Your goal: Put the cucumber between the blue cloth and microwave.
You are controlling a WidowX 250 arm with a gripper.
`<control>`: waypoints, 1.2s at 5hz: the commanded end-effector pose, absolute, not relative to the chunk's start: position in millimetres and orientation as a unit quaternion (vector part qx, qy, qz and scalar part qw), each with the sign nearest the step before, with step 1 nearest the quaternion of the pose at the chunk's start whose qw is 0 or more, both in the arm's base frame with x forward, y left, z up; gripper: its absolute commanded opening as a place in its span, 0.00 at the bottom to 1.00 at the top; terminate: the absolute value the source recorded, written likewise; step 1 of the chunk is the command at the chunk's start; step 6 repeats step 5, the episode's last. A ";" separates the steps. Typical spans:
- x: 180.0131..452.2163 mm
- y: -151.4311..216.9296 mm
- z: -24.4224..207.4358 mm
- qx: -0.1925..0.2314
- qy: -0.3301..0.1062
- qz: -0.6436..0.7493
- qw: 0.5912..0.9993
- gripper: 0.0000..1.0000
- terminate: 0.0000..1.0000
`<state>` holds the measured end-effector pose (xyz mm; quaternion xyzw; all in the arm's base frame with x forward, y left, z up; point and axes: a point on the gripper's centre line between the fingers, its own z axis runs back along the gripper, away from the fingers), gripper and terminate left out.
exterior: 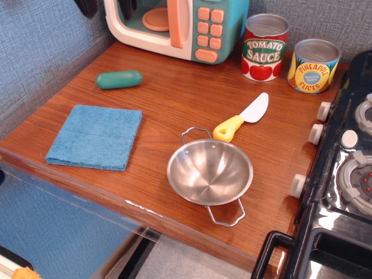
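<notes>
The cucumber (118, 79) lies flat on the table (174, 104), between the blue cloth (95, 136) and the microwave (174, 26), touching neither. My gripper (87, 6) shows only as a dark tip at the top edge; I cannot tell whether it is open. I judge placement done; what remains is pulling clear.

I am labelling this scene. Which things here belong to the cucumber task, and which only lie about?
Belong to the task:
- cucumber
- blue cloth
- microwave

Only lying about:
- steel bowl
- yellow-handled knife
- tomato sauce can
- pineapple slices can
- toy stove
</notes>
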<state>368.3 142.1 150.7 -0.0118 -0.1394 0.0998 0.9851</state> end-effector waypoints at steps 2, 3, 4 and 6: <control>359.8 113.5 135.1 -0.008 -0.108 -0.008 0.994 1.00 0.00; 356.5 108.6 128.5 0.001 -0.104 -0.011 0.994 1.00 0.00; 356.5 108.6 128.5 0.001 -0.104 -0.011 0.994 1.00 0.00; 356.5 108.6 128.5 0.001 -0.104 -0.011 0.994 1.00 1.00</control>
